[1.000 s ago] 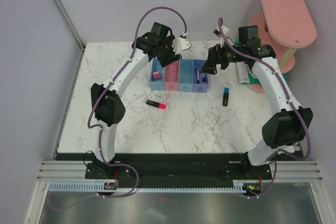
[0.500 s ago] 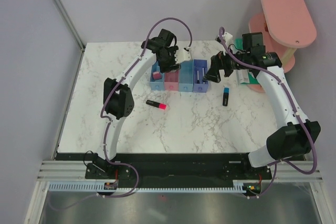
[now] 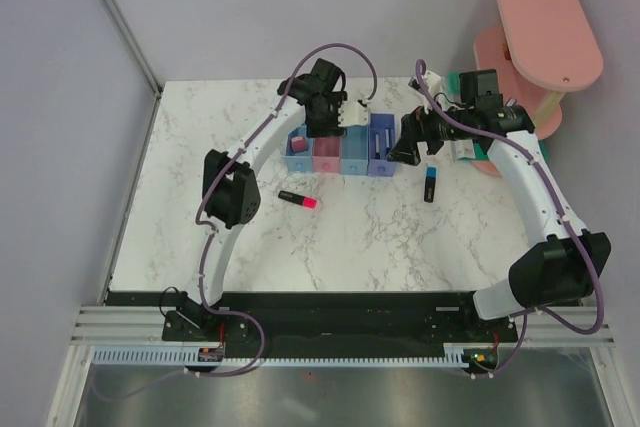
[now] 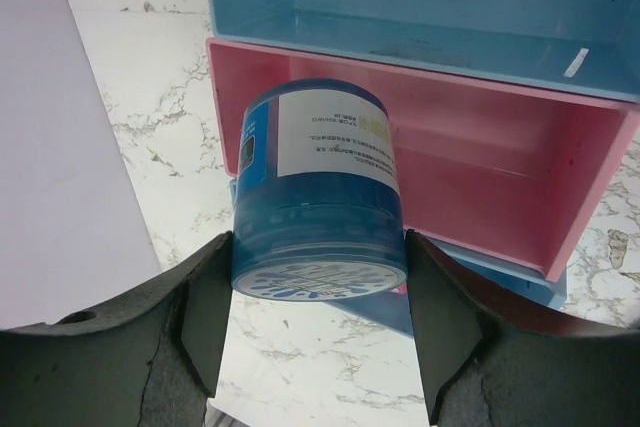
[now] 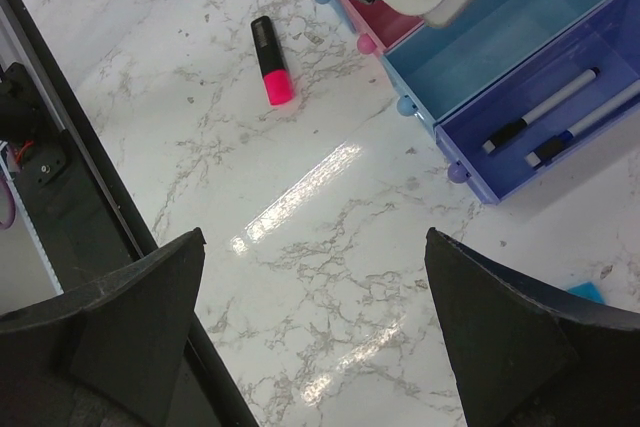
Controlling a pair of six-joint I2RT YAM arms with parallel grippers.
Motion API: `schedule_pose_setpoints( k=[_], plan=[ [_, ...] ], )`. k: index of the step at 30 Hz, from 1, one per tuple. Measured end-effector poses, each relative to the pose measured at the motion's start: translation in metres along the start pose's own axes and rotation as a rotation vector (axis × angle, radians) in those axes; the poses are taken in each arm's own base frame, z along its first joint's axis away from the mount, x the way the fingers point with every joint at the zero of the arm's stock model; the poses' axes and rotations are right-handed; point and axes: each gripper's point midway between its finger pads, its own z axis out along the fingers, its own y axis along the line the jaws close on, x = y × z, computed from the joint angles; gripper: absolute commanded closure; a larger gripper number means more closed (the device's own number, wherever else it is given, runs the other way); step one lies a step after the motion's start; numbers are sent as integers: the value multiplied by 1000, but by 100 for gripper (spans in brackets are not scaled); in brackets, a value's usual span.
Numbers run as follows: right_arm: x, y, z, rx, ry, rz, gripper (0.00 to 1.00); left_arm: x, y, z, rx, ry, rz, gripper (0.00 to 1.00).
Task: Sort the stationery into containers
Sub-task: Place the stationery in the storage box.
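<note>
My left gripper (image 4: pixel 318 282) is shut on the round blue pot (image 4: pixel 318 187) and holds it above the near wall of the pink tray (image 4: pixel 500 172), with a blue tray (image 4: pixel 420 7) beyond. In the top view the left gripper (image 3: pixel 328 125) hangs over the row of four trays (image 3: pixel 340 165). My right gripper (image 5: pixel 315 277) is open and empty above bare marble, right of the violet tray (image 5: pixel 600 62), which holds two thin pens (image 5: pixel 540 112). A pink-ended highlighter (image 3: pixel 298 199) lies in front of the trays. A blue-ended highlighter (image 3: pixel 430 183) lies to their right.
A pink eraser (image 3: pixel 297 141) lies in the leftmost blue tray. A green tray (image 3: pixel 472 150) and the pink two-tier shelf (image 3: pixel 540 37) stand at the back right. The table's dark near edge (image 5: pixel 60 197) runs along the left of the right wrist view.
My left gripper has lowered the blue pot over the trays. My right gripper has drifted slightly nearer and stays open.
</note>
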Motion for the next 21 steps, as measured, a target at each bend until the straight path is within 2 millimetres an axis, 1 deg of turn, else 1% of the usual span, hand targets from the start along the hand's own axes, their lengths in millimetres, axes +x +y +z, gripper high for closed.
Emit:
schedule_pose_setpoints(
  k=[6, 12, 16, 21],
  plan=[
    [2, 3, -3, 1, -4, -4, 2, -7, -6, 10, 4, 40, 92, 98],
    [2, 7, -13, 14, -29, -16, 2, -13, -4, 12, -9, 60, 185, 98],
    [1, 10, -20, 24, -47, -28, 2, -15, -3, 18, -15, 78, 238, 98],
    [1, 10, -22, 25, -52, -25, 2, -16, -3, 23, -21, 97, 285, 98]
  ],
)
